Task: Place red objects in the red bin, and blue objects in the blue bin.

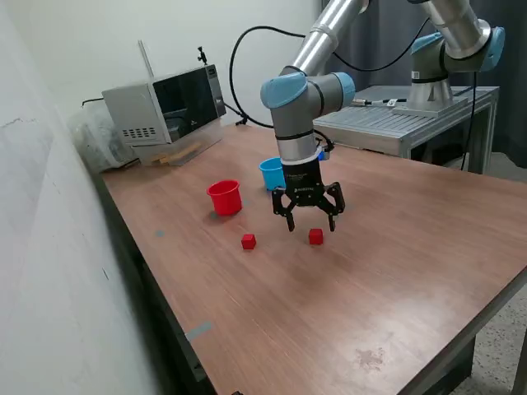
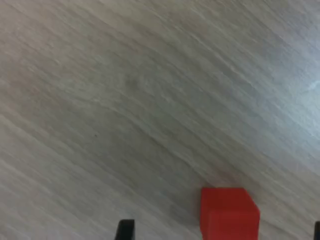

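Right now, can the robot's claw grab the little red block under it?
Probably yes. The claw is open and hangs just above the red block, which sits alone on the table with nothing over it or touching it.

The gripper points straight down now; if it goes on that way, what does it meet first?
Probably the small red cube between the open black two-finger gripper's fingers, then the brown wooden table; exact alignment is unclear.

The room is evenly and brightly lit, with soft light from above. On the counter (image 1: 395, 247) the shadows are short and weak, directly under the red cup (image 1: 225, 197) and the arm. The exterior view is sharp, without strong glare. The wrist view is softer and paler; a red cube (image 2: 229, 214) there looks slightly blurred.
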{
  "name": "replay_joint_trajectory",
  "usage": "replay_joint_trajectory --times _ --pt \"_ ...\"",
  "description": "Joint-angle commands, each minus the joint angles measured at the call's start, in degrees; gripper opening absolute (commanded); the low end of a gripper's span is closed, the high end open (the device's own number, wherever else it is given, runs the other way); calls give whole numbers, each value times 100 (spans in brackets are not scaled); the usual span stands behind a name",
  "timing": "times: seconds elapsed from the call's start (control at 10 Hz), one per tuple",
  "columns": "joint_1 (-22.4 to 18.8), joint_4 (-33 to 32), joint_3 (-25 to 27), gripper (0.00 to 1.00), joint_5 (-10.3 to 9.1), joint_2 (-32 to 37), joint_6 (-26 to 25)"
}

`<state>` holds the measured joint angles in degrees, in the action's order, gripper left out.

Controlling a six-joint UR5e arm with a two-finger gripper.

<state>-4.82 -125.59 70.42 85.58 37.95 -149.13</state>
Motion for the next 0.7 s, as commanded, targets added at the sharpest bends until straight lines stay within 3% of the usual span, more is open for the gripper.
replay_joint_trajectory --times 0.0,0.3,0.4,0.6 --pt "7 0 15 100 3 -7 -2" --pt "16 -9 51 100 -6 -7 7" --pt "16 -9 42 0 -6 -7 7" --pt "16 -18 51 0 -6 -7 7"
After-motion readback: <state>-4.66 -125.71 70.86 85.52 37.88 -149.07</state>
